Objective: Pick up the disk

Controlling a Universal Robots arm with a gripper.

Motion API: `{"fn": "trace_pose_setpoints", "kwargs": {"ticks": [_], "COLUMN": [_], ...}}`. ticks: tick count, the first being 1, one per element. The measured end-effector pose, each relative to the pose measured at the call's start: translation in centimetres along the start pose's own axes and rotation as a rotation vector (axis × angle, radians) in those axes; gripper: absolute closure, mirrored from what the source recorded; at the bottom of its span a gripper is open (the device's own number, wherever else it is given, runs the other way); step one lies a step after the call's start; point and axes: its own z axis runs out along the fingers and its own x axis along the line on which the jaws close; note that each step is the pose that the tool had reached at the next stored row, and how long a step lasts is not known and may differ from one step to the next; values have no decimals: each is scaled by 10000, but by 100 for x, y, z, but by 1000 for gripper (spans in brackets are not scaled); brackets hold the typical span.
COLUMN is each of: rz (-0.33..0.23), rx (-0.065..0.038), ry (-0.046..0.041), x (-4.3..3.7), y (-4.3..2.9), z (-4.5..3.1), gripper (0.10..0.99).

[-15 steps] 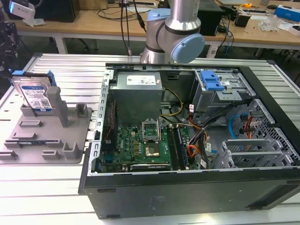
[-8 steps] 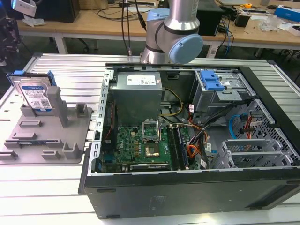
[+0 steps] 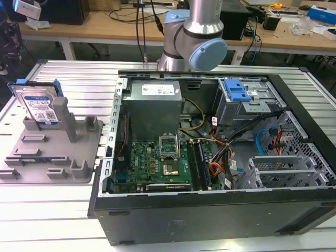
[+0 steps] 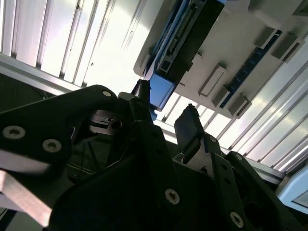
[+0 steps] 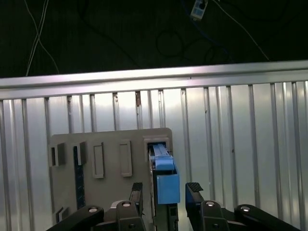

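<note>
The disk [image 3: 39,106] is a silver drive with a white-and-blue label and blue side rails. It stands tilted on edge at the back of the grey fixture tray [image 3: 52,157], on the exterior view's left. In the first wrist view I look down on the disk's blue edge [image 5: 166,178], which lines up with the gap of my gripper [image 5: 166,188]. One black fingertip [image 5: 137,188] is on each side, apart from the disk. My gripper [image 4: 166,109] is open with nothing held. In the second wrist view the disk [image 4: 185,29] stands beyond the fingers in the tray [image 4: 240,48].
An open computer case [image 3: 210,157] with a blue-handled drive cage [image 3: 239,94] fills the exterior view's middle and right. The arm's base [image 3: 194,37] rises behind it. The ribbed metal table [image 3: 79,73] ends at an edge [image 5: 154,77] beyond the tray [image 5: 110,144].
</note>
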Motion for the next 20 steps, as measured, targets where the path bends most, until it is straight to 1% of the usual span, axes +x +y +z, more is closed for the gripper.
{"fn": "trace_pose_setpoints", "kwargs": {"ticks": [11, 15, 20], "rz": [-46, -45, -45], "rx": [22, 20, 23], "ry": [3, 3, 3], "x": [-3, -4, -4], "y": [-55, -63, -64], "z": [51, 65, 102], "gripper": [604, 604, 604]}}
